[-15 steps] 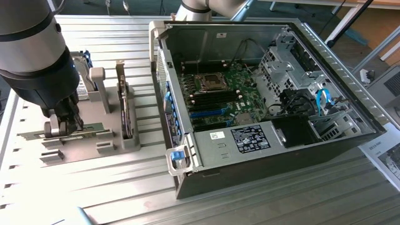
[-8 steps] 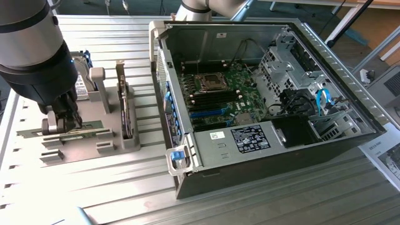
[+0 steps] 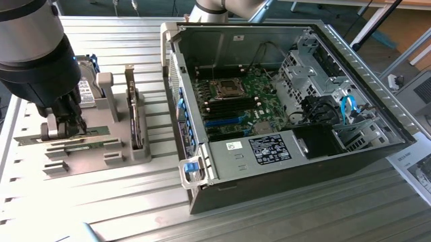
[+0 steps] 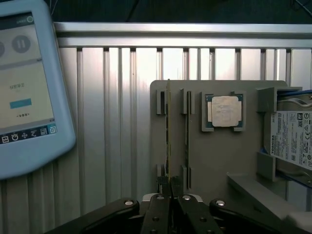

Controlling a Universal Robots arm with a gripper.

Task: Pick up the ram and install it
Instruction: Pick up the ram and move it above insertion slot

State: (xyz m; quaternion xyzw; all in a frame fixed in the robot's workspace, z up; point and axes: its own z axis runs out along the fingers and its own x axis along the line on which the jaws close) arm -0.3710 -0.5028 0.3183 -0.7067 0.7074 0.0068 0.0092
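The gripper [image 4: 169, 189] is squeezing the ram [image 4: 168, 126], which is held on edge above the tray [image 4: 224, 161], lying lengthwise between its fingers.

Your arm [image 3: 30, 45] is lowered, gripper [image 3: 62, 132] pinched on the ram [image 3: 94, 132].

You see the arm come in from the exterior view's upper left. Its thick grey and black wrist section points downward, and the gripper hangs below it with dark fingers aimed straight down. In the wrist view, your two black fingers [image 4: 158, 214] are drawn close together, almost parallel. Their tips meet on the ram's thin edge, one on either side.
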